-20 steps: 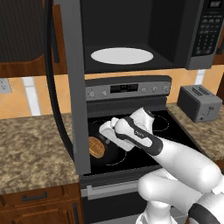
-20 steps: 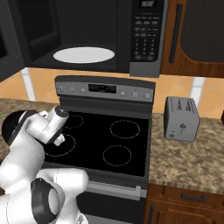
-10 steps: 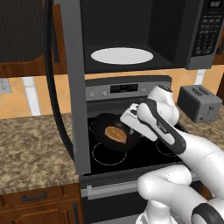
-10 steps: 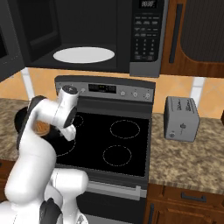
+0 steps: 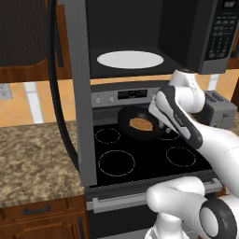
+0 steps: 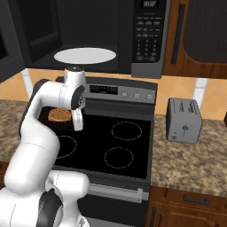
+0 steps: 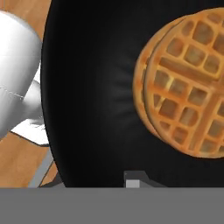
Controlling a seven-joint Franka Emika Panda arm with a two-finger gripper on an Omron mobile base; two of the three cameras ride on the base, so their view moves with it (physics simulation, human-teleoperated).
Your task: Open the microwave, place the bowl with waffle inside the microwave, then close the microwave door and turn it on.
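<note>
The gripper (image 5: 158,122), clamped on the bowl (image 5: 135,125) rim, has lifted it higher over the stove (image 5: 140,154); one waffle (image 5: 141,123), one bowl, one open microwave (image 5: 140,42).

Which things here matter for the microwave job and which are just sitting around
Part of the job: bowl held by the gripper, waffle in it, microwave, its open microwave door.

Just there: toaster, stove, granite counter.

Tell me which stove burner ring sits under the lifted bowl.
The back-left ring: the bowl hangs nearest above it, while the other three rings lie farther toward the front and right.
</note>
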